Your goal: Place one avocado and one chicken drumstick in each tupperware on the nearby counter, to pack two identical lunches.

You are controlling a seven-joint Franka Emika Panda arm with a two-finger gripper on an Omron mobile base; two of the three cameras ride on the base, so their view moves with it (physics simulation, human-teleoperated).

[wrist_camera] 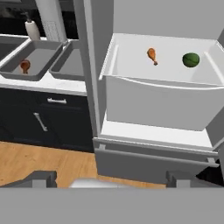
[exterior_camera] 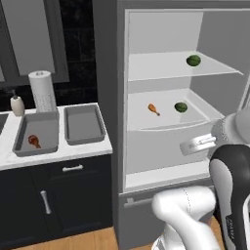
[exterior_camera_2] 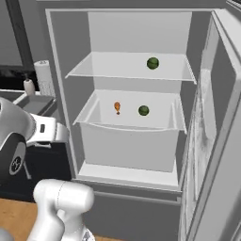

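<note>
On the white counter [exterior_camera: 58, 152] stand two grey tupperware trays. The left tray [exterior_camera: 43, 124] holds one chicken drumstick [exterior_camera: 34, 141]; the right tray [exterior_camera: 84, 122] holds nothing. In the open fridge's middle bin lie a second drumstick [exterior_camera: 154, 109] and an avocado [exterior_camera: 181, 107]. Another avocado [exterior_camera: 194, 60] sits on the shelf above. My gripper [wrist_camera: 113, 180] hangs open and empty in front of the fridge, below and short of the bin. The hand view looks at that drumstick [wrist_camera: 152, 55] and avocado [wrist_camera: 190, 60].
A paper towel roll [exterior_camera: 42, 91] and a soap bottle [exterior_camera: 17, 105] stand behind the trays. The fridge door [exterior_camera_2: 212, 141] hangs open on the right. The bin's front wall [wrist_camera: 162, 105] is below the food. Dark cabinets [exterior_camera: 53, 200] sit below the counter.
</note>
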